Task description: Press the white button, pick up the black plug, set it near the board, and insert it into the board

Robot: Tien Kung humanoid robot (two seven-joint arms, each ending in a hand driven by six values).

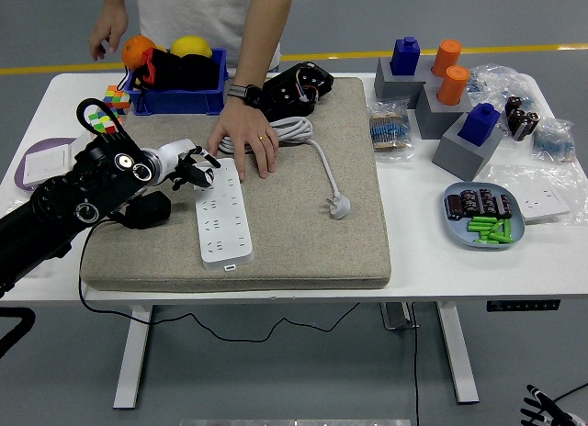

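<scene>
A white power strip lies lengthwise on the grey felt pad. My left hand hovers at the strip's far left corner, fingers loosely bent and holding nothing. The black plug sits on the pad just under my left forearm, its black cable trailing off the near edge. A person's hand lies flat on the pad at the strip's far end, a little right of my fingers. My right hand hangs low at the bottom right corner, below the table, fingers spread.
A white plug with a coiled white cord lies mid-pad. A blue bin of fruit and puzzle cubes stand far left. Grey blocks with coloured pegs, bags and a blue dish fill the right side.
</scene>
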